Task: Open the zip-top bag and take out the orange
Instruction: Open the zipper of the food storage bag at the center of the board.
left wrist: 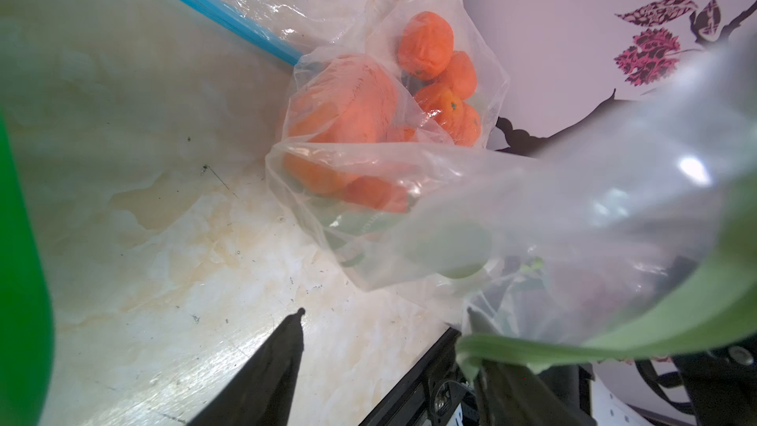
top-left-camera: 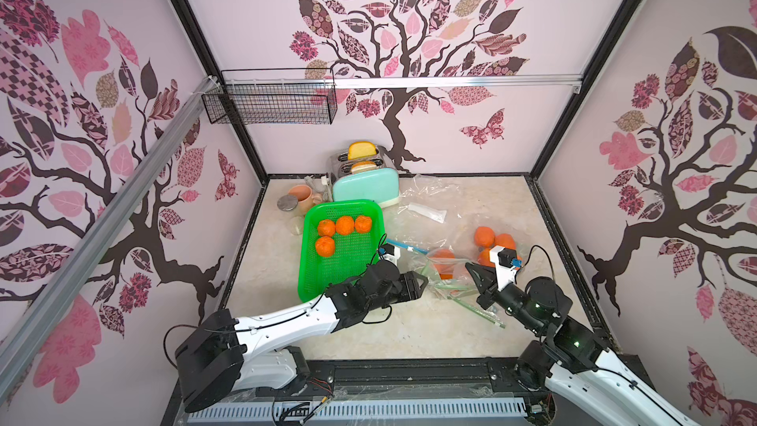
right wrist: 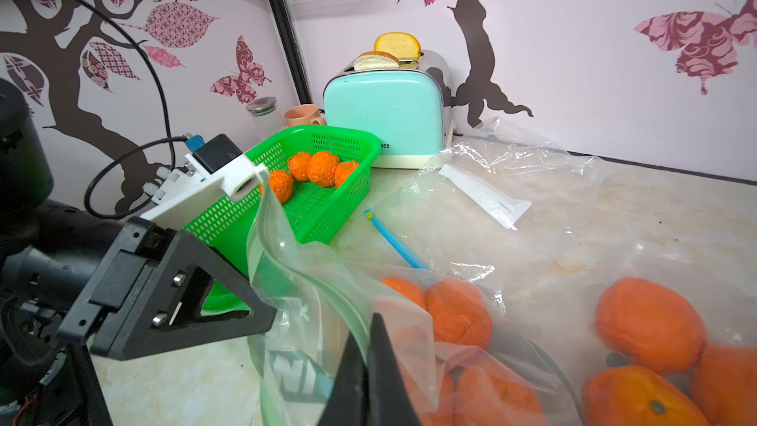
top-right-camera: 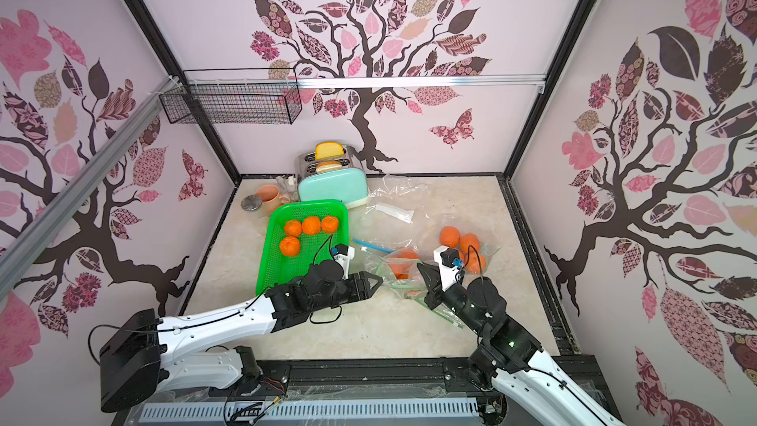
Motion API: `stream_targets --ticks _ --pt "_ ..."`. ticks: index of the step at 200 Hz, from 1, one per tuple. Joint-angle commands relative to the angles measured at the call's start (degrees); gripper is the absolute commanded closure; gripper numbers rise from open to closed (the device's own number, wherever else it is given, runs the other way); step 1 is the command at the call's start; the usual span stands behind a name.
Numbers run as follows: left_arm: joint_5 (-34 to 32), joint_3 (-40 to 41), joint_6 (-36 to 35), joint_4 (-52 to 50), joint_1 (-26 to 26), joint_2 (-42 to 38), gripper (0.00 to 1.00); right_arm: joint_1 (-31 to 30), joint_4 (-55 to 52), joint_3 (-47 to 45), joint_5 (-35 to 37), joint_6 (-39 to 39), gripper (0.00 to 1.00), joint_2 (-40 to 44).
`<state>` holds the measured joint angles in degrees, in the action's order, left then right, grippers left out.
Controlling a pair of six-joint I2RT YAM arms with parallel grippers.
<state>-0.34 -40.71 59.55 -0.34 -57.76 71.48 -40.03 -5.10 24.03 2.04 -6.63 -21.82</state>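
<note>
Right end effector (right wrist: 373, 323) clamped together on the film of the zip-top bag (right wrist: 311, 293), which lay on the worktop (top-left-camera: 409, 333) between my 2 arms with an orange (left wrist: 344, 104) inside. My left end effector (left wrist: 385, 313) stood with jaws apart, the bag's green zip lip draped over 1 finger and nothing pinched.

As I judged it, the thin film might slip from the right pinch. The unheld lip might also drop and let the mouth sag closed, and a hard pull might drag the whole bag toward the green basket (top-left-camera: 336, 272).

Legible writing was scant: "nee" on the mint toaster (right wrist: 381, 116), broken white letters on the bag, and unreadably small print on a white sachet (right wrist: 483, 194).
</note>
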Motion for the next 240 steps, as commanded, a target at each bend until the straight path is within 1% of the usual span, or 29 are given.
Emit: stream_targets --ticks 1,30,47,69,87,130,153,165,200,240 --pt "1.1 -5.6 -3.4 -1.9 0.4 1.7 0.31 0.1 0.5 0.6 -2.8 0.2 1.00 -1.8" --pt "2.0 -9.6 -4.6 -3.2 0.4 4.2 0.28 0.1 0.5 0.2 -3.8 0.4 1.00 -2.7" --pt "0.7 -10.6 -5.4 -3.8 0.4 5.0 0.28 0.1 0.0 0.5 -4.9 1.2 1.00 -3.1" --pt "-2.5 -12.3 -7.1 -7.5 0.4 6.5 0.28 0.1 -2.0 1.5 -5.2 2.5 1.00 -3.6" --pt "-3.7 -13.0 -8.5 -10.0 0.4 7.7 0.31 0.1 -3.0 2.2 -4.2 3.2 1.00 -3.3" --pt "-9.3 -10.3 -9.1 -14.0 0.5 7.9 0.38 0.1 -3.6 3.1 -0.4 4.8 1.00 -0.6" --pt "-11.1 -8.7 -9.0 -15.1 0.5 6.7 0.38 0.1 -4.6 3.6 2.1 5.3 1.00 0.3" --pt "-11.7 -8.0 -8.8 -15.4 0.5 6.0 0.37 0.1 -5.2 3.7 3.4 5.7 1.00 0.9" --pt "-11.0 -5.9 -6.9 -15.1 0.6 3.4 0.33 0.1 -5.5 3.3 7.1 4.8 1.00 4.1" --pt "-7.7 -2.5 -2.9 -12.0 0.6 0.4 0.32 0.1 -4.6 1.0 8.0 0.9 1.00 8.2"
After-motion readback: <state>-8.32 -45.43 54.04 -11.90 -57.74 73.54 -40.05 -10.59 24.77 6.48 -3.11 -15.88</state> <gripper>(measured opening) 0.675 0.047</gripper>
